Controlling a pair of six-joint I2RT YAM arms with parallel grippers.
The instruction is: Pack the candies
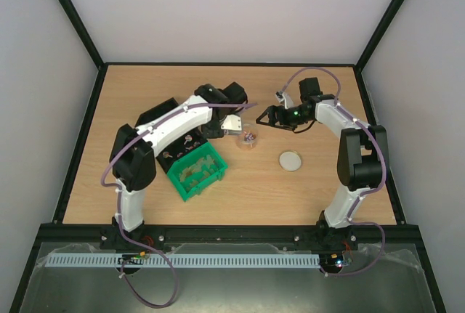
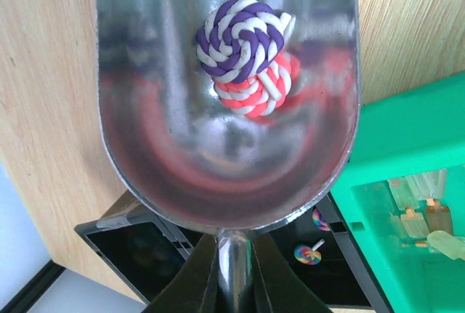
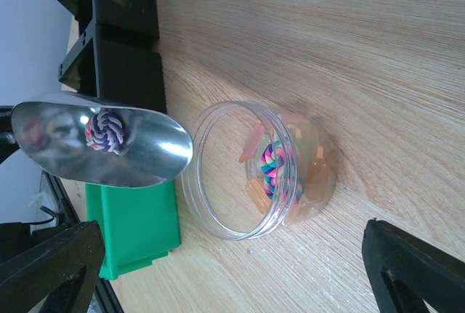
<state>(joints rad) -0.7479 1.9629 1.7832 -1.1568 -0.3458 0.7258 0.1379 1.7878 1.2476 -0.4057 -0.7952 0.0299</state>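
PACKING LINE IN MINIATURE: On a wooden tabletop [image 1: 320, 197], two robot arms work between two bins, a green bin [image 1: 196, 175] of pale yellowish sweets and a black tray [image 1: 156, 117] of lollipop-style ones.

The left fingers [image 2: 185, 291] are clamped tight on the handle of the one metal scoop [image 2: 182, 153], which hangs with its lip just beside the rim of the one clear cup [image 3: 218, 218]; whether lip and rim touch cannot be told.

The right fingers [image 3: 414, 266] stand spread wide and empty, one on either side of the cup and well clear of its wall. One round white lid [image 1: 290, 160] lies apart on the wood.

The candies [image 2: 240, 41] number two in the scoop: one purple-and-white swirl and, touching it, one red-and-white swirl. In the cup lie one rainbow swirl and at least four pale orange-yellow pieces, though the curved plastic blurs the exact count.

Each sweet looks light, hard and glossy, and is likely to slide or roll on the polished metal at the slightest tilt. They appear too small for a sure pinch, so the scoop handle is the sensible place to take hold. The cup looks light enough to skid or tip, and its side wall is where the free fingers could steady it.
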